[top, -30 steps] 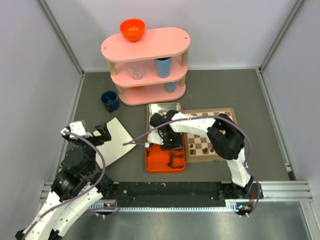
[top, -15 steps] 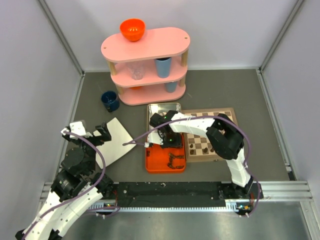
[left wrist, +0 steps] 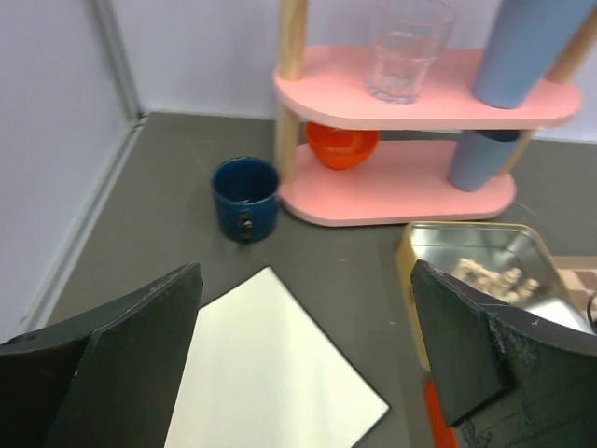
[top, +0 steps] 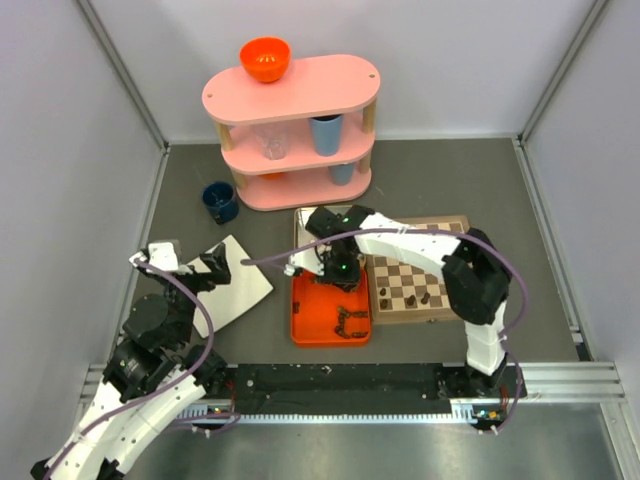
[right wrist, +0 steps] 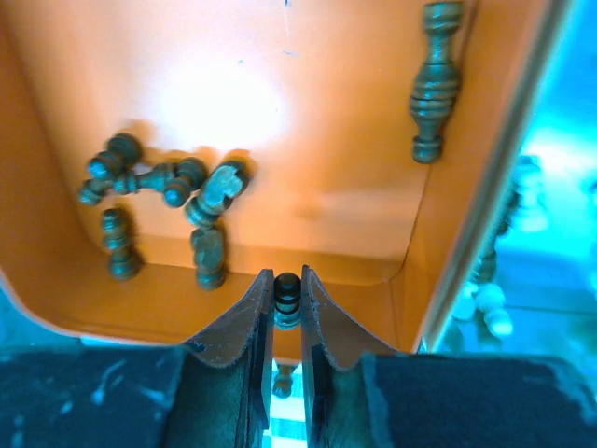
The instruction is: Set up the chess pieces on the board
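R gripper [right wrist: 285,280] clamped on one dark chess piece [right wrist: 287,306], long axis approx. along fingers, over orange tray [top: 308,318]. Board [top: 430,262] lies just to gripper's right, past tray wall; R arm nearer. L gripper [left wrist: 303,275] jaws wide, empty, well apart.

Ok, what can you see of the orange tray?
The orange tray is a shallow rectangle with a raised rim and rounded corners, glossy like plastic. It lies flat on the grey table, the tin just behind it and the board at its right; whether they touch is unclear. Inside lie toppled dark pieces, most in one cluster, two apart. The right gripper hovers over it, shut on another dark piece.
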You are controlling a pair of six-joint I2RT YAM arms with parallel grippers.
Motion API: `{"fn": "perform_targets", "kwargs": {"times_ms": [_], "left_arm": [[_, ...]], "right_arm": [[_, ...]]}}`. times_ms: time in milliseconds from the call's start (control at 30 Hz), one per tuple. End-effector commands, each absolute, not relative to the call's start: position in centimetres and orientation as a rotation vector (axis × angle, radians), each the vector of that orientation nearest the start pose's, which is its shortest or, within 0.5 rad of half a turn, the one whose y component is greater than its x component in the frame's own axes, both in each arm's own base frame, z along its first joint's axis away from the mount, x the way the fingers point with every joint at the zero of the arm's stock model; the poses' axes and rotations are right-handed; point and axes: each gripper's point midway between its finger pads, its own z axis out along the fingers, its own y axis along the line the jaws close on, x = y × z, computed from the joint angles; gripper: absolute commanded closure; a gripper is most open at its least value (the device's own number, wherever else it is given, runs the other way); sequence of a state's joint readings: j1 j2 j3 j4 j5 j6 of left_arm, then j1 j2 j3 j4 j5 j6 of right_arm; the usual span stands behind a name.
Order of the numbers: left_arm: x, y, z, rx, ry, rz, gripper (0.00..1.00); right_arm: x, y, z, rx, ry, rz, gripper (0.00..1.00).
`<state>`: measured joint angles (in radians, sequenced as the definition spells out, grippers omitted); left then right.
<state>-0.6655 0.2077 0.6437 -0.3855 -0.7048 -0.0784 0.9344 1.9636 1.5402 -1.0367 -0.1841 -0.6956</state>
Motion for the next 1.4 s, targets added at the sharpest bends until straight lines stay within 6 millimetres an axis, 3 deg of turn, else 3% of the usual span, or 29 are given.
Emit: {"fn": "perform_targets", "kwargs": {"times_ms": [0, 33, 100, 133, 167, 200, 233, 267, 333, 367, 400, 467, 500, 533, 567, 600, 667, 700, 767, 800, 833, 900, 1033, 1367], "left_arm": [[20.3, -7.6, 31.0, 0.118, 1.478, -0.303, 0.01], [20.4, -9.1, 30.6, 0.177, 1.505, -0.349, 0.01], [20.0, -10.9, 31.7, 0.219, 1.516, -0.442, 0.01], [19.6, -13.0, 31.4, 0.277, 1.551, -0.542, 0.01], [19.3, -13.9, 32.5, 0.311, 1.531, -0.586, 0.02], [19.3, -15.2, 32.2, 0.311, 1.566, -0.659, 0.02], [19.0, -16.0, 32.8, 0.321, 1.565, -0.713, 0.02], [18.8, -17.1, 33.3, 0.337, 1.554, -0.778, 0.03], [18.8, -19.1, 32.9, 0.332, 1.599, -0.891, 0.07], [19.0, -19.8, 33.5, 0.324, 1.581, -0.937, 0.07], [19.5, -21.0, 32.8, 0.309, 1.626, -0.983, 0.07], [19.7, -22.6, 32.4, 0.31, 1.654, -1.038, 0.09], [20.5, -23.8, 31.5, 0.312, 1.695, -1.04, 0.09], [20.7, -24.6, 31.7, 0.317, 1.703, -1.041, 0.1], [20.6, -25.6, 31.5, 0.328, 1.719, -1.034, 0.1], [21.3, -26.9, 30.5, 0.342, 1.757, -1.021, 0.1], [21.2, -28.9, 31.3, 0.368, 1.753, -1.047, 0.12], [21.8, -30.1, 30.3, 0.367, 1.792, -1.039, 0.13], [22.2, -31.8, 31.1, 0.364, 1.796, -1.064, 0.18], [22.9, -32.7, 30.0, 0.343, 1.842, -1.055, 0.2], [23.3, -33.3, 30.7, 0.33, 1.835, -1.064, 0.21], [24.0, -34.5, 29.6, 0.32, 1.877, -1.054, 0.24], [25.4, -35.2, 29.5, 0.272, 1.886, -1.015, 0.27], [25.9, -36.3, 29.0, 0.29, 1.904, -1.012, 0.34]], "right_arm": [[21.3, 32.1, 13.7, -2.015, 1.941, 0.556, 0.92], [20.7, 32.4, 15.6, -1.972, 1.909, 0.63, 0.92], [21.1, 32.2, 17.5, -1.891, 1.906, 0.707, 0.92], [20.6, 32.3, 19.5, -1.836, 1.878, 0.793, 0.91], [21.2, 31.7, 20.4, -1.779, 1.888, 0.826, 0.91], [21.5, 31.5, 21.4, -1.731, 1.875, 0.863, 0.91], [21.0, 31.4, 23.1, -1.669, 1.855, 0.952, 0.91], [22.0, 30.4, 24.1, -1.586, 1.864, 0.979, 0.91], [21.9, 30.2, 25.9, -1.463, 1.847, 1.119, 0.91], [23.0, 28.7, 27.7, -1.352, 1.832, 1.127, 0.91], [23.1, 28.9, 28.4, -1.253, 1.818, 1.236, 0.9], [23.6, 27.6, 30.8, -1.104, 1.769, 1.286, 0.9], [23.5, 26.4, 29.8, -0.926, 1.88, 1.417, 0.89], [24.8, 26.4, 31.5, -0.889, 1.764, 1.413, 0.89], [24.5, 25.8, 32.3, -0.823, 1.743, 1.433, 0.89], [24.7, 25.0, 30.8, -0.659, 1.842, 1.518, 0.89], [25.4, 24.6, 31.5, -0.576, 1.8, 1.527, 0.89], [25.6, 24.3, 31.0, -0.479, 1.841, 1.547, 0.9], [26.0, 24.1, 30.7, -0.409, 1.863, 1.549, 0.89], [26.2, 24.1, 30.6, -0.366, 1.88, 1.558, 0.9], [26.4, 24.0, 30.6, -0.346, 1.885, 1.558, 0.9], [26.4, 24.1, 30.4, -0.314, 1.895, 1.571, 0.89], [26.5, 24.0, 30.2, -0.291, 1.901, 1.579, 0.89], [26.7, 24.1, 29.2, -0.255, 1.923, 1.598, 0.89]]}}
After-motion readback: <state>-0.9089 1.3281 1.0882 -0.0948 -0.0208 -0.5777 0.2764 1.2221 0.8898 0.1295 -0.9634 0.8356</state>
